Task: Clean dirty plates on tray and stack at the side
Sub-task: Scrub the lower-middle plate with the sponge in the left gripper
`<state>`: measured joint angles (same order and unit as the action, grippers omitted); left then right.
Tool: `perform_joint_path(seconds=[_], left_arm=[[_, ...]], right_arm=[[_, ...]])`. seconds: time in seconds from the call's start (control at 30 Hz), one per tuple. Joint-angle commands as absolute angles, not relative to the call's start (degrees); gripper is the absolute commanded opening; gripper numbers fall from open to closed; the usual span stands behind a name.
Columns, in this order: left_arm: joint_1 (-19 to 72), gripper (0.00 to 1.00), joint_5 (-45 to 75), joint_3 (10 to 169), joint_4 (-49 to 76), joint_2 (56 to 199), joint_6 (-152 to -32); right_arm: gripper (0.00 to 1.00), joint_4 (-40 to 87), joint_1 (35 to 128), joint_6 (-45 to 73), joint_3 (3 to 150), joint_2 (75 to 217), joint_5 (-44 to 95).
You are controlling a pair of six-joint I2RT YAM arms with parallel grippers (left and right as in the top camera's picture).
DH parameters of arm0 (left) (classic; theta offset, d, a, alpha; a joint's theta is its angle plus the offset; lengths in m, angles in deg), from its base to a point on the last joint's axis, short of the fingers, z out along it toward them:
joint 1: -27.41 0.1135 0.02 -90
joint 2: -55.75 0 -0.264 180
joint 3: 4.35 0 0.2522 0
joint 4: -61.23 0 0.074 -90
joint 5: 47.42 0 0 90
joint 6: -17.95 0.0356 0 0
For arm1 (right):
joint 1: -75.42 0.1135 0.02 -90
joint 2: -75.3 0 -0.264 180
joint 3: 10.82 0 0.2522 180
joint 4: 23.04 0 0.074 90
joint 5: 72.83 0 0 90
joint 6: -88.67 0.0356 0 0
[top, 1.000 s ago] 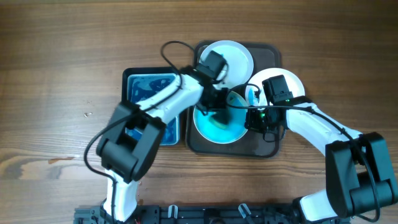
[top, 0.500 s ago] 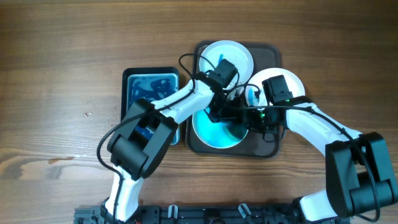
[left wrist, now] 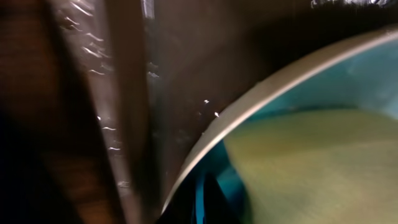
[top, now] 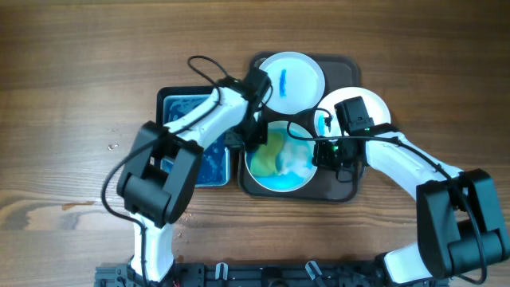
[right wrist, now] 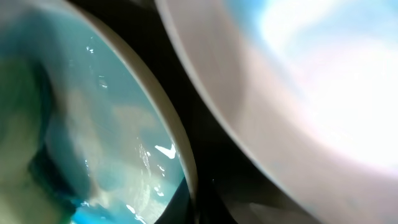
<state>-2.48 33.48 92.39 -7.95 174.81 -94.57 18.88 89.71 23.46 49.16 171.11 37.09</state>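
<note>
a clenched left gripper (top: pixel 259 139) sits at the ten o'clock rim of a blue-filmed round white plate (top: pixel 291 171), right gripper (top: pixel 319 151) pinching its three o'clock rim.

Both wrist views are blurred; the right arm (top: pixel 402 163) hides part of one plate (top: pixel 381 106).

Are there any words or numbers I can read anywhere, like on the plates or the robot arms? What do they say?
None: no word, number or label can be read in these pictures.
The plates are plain white with only blue smears, and the tray shows no writing.
The two wrist views are too close and blurred to show any text.
</note>
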Motion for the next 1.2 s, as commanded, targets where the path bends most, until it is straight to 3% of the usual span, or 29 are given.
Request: perform_joint_path(seconds=[0.0,0.33,0.4,0.43,0.53,0.87,0.97,1.0,1.17], left_arm=[[-1.3,0.04,46.9,91.0,-8.1,173.4,-93.3],[-2.0,0.04,28.3,91.2,-6.8,167.3,-91.4],[-2.0,0.2,27.6,91.2,-7.1,166.2,-92.0],[-2.0,0.22,27.2,91.2,-7.3,165.7,-92.0],[-2.0,0.17,27.2,91.2,-7.9,165.6,-92.0],[-2.5,0.35,29.0,90.6,-8.5,165.6,-91.8],[-3.2,0.08,34.2,88.8,-8.0,165.7,-92.0],[-3.3,0.04,35.1,88.0,-7.2,165.7,-92.0],[-3.3,0.04,35.6,81.9,-0.8,165.7,-92.0]], right_arm=[[0.04,19.7,89.7,22.8,47.7,173.2,32.6],[0.04,19.7,89.7,22.8,47.7,173.2,32.6],[0.04,19.7,89.7,22.9,47.7,173.2,32.6],[0.04,19.7,89.7,22.9,47.7,173.2,32.6],[0.04,19.7,89.7,22.9,47.7,173.2,32.6],[0.04,19.7,89.7,22.8,47.7,173.2,32.6],[0.04,19.7,89.7,22.8,47.7,173.2,32.6],[0.04,19.7,89.7,22.8,47.7,173.2,32.6],[0.04,19.7,89.7,22.8,47.7,173.2,32.6]])
